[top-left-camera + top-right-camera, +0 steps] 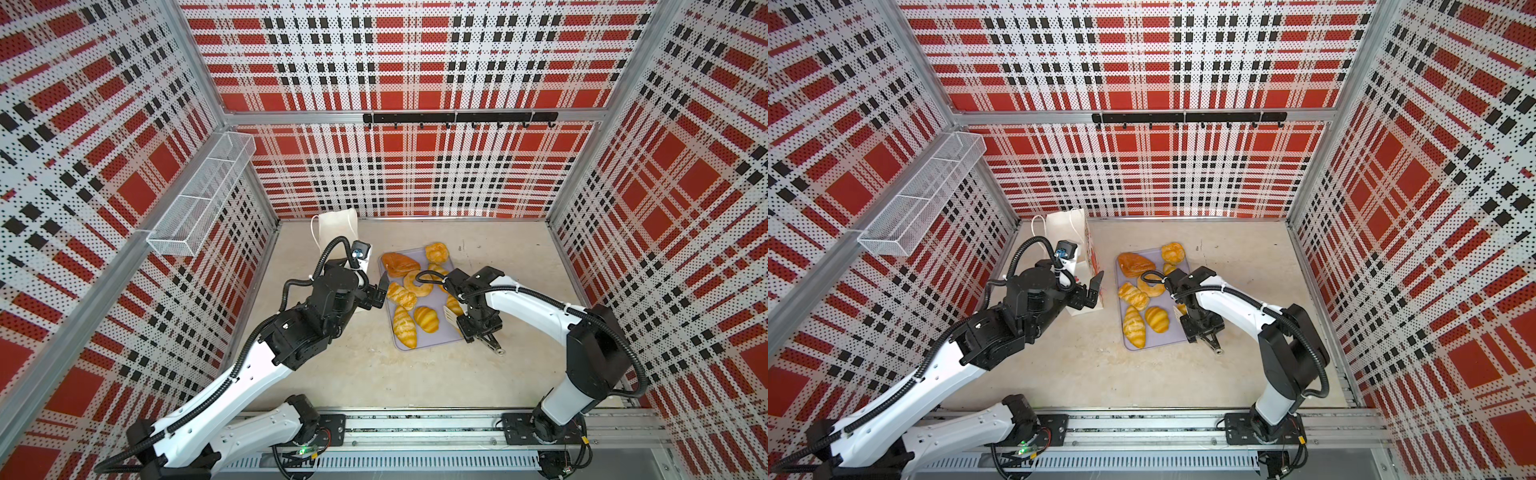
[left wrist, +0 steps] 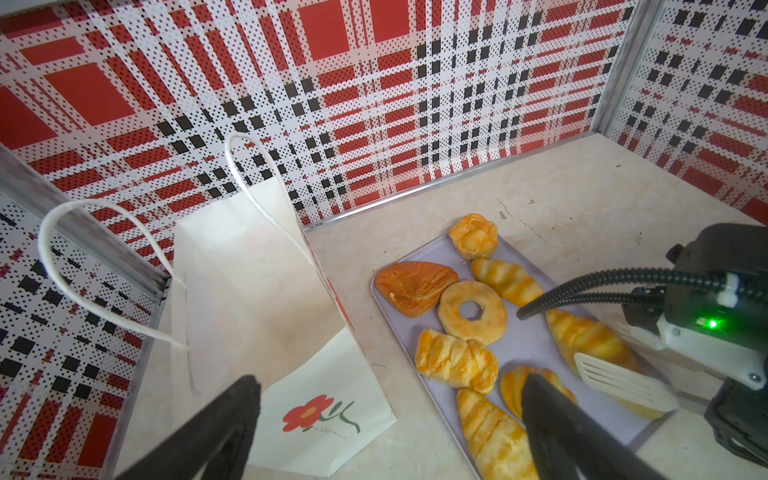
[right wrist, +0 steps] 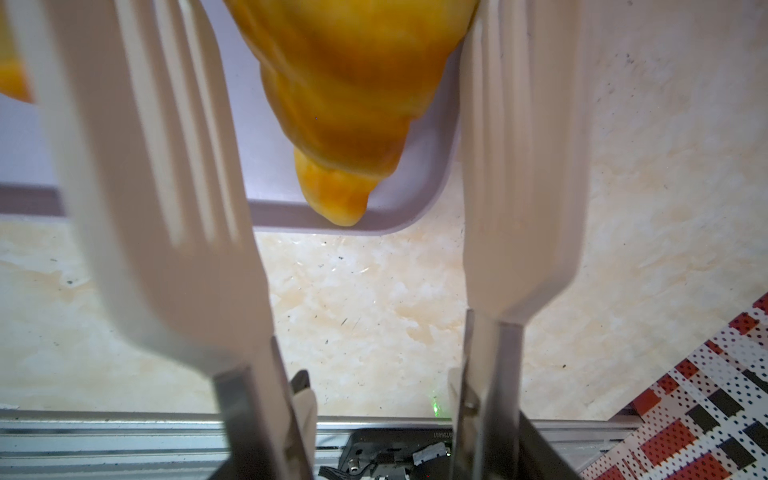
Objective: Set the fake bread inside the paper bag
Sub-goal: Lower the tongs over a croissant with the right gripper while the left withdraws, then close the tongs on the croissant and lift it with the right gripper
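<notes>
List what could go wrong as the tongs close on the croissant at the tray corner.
1. The striped golden croissant lies in a corner of the lilac tray, tip at the rim; the white slotted tongs straddle it, so a squeeze might nudge it onto the beige table.
2. The white paper bag with the red flower stands free, the open left hand not gripping it; a pastry landing on its rim could tip it.

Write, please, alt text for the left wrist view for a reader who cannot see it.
A white paper bag with a red flower print stands open beside a lilac tray of golden toy pastries. The open left gripper frames the foreground, while white slotted tongs held by the right arm reach over a croissant.
</notes>
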Tool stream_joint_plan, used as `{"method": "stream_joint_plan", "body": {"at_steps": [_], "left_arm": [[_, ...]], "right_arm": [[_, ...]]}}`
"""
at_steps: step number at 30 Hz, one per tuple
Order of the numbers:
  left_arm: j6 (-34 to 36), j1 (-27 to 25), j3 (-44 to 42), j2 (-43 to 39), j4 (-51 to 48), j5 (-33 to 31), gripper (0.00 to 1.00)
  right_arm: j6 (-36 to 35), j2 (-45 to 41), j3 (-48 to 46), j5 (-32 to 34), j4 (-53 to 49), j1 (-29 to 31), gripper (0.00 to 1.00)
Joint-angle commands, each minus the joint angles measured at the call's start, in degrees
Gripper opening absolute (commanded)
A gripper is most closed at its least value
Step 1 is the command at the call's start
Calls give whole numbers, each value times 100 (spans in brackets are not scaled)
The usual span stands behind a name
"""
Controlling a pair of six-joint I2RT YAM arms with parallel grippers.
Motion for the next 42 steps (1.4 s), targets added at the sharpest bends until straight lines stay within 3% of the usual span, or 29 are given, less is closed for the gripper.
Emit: {"method": "stream_joint_plan", "body": {"at_steps": [1, 11, 21, 29, 42], "left_arm": [[4, -20, -50, -119, -144, -179, 99], [16, -3, -34, -265, -346, -376, 99], [-154, 172, -70, -484, -404, -500, 99], [-486, 634, -269, -868, -398, -219, 99], [-799, 1258, -256, -1152, -623, -155, 100]], "right_arm": [[-136, 135, 287, 136, -112, 75, 61], [-391, 500, 469, 320, -318, 78, 61], [-592, 384, 484, 248, -295, 73, 34], [-668, -67, 409, 202, -69, -30, 31], [-866, -1260, 281, -826, 561, -419, 31]]}}
